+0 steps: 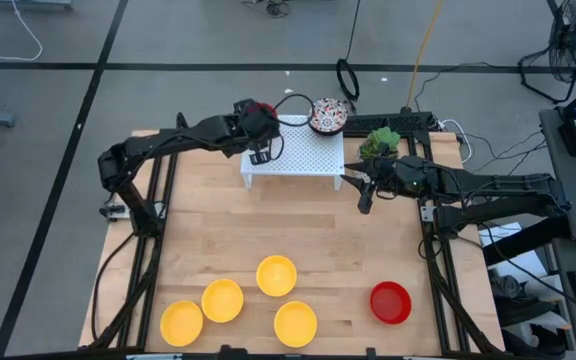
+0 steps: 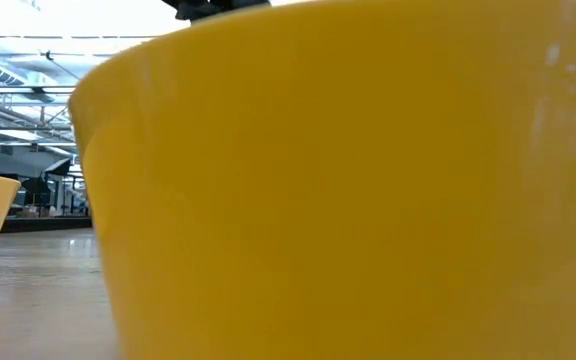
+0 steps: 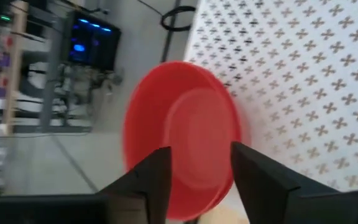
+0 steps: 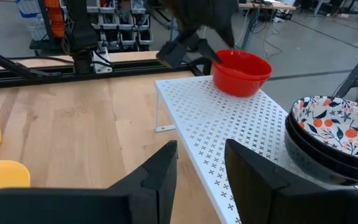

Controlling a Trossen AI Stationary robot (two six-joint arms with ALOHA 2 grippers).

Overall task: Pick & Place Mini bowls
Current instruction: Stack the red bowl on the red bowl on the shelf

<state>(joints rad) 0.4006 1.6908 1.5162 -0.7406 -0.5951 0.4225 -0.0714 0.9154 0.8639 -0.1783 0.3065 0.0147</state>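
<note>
Risk sits first at the left gripper (image 1: 260, 156), which hangs over the far-left corner of the white perforated shelf (image 1: 303, 160) with its fingers parted and nothing pinched between them. Straight ahead of those fingers, in its own wrist view, the red bowl (image 3: 182, 127) lies on the shelf at its edge, its rim past the corner by the look of it. The bowl appears freshly let go and blurred, so I judge it may not have settled; a finger catching the rim as the arm lifts could tip it off the shelf to the table below or the floor beyond.

Farther along the shelf from that gripper, the stacked floral bowls (image 1: 328, 116) stand at the far-right corner, also close to an edge; a wide swing by either arm could knock them.

The right gripper (image 1: 365, 203) is moving beside the shelf's right end, fingers moderately apart and empty, just in front of the green plant (image 1: 379, 143). If both arms move toward the shelf together, they could meet.

Well away from both grippers, near the table's front edge, four yellow bowls (image 1: 276, 275) and another red bowl (image 1: 390, 302) await collection; the yellow ones sit close together, so reaching one may nudge its neighbour.
</note>
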